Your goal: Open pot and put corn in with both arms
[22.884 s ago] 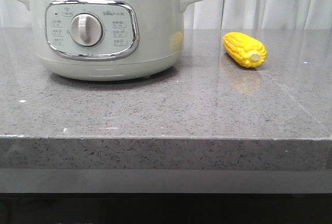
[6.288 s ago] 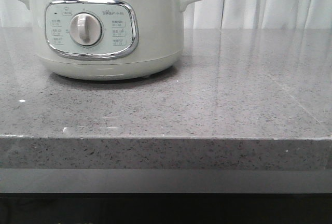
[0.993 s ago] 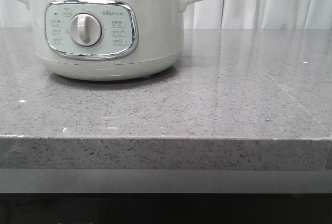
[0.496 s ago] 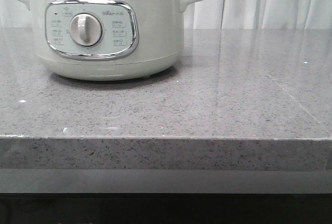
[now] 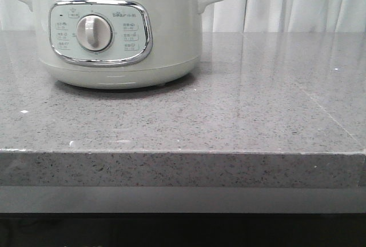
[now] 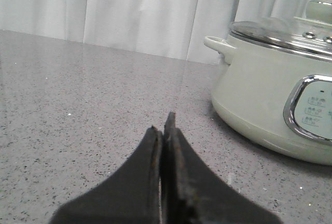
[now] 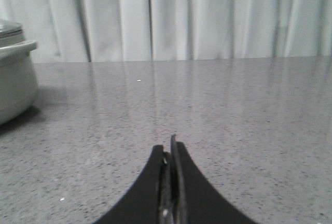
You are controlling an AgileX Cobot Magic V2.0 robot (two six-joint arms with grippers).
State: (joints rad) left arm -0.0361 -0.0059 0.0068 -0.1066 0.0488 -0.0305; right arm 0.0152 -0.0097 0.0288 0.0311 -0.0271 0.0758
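Observation:
The pot (image 5: 117, 30), pale grey-green with a chrome-framed panel and a silver dial (image 5: 93, 32), stands at the back left of the grey stone counter, its glass lid on. It also shows in the left wrist view (image 6: 275, 105) and at the edge of the right wrist view (image 7: 13, 79). The corn is out of view in every frame. My left gripper (image 6: 163, 130) is shut and empty, low over the counter beside the pot. My right gripper (image 7: 168, 149) is shut and empty over bare counter. Neither gripper shows in the front view.
The counter's front edge (image 5: 183, 152) runs across the front view. White curtains (image 5: 297, 1) hang behind the counter. The lid's knob (image 6: 319, 10) sticks up on top of the pot.
The pot's dial has not turned over the last second. Much earlier the corn lay on the counter right of the pot; it no longer shows there.

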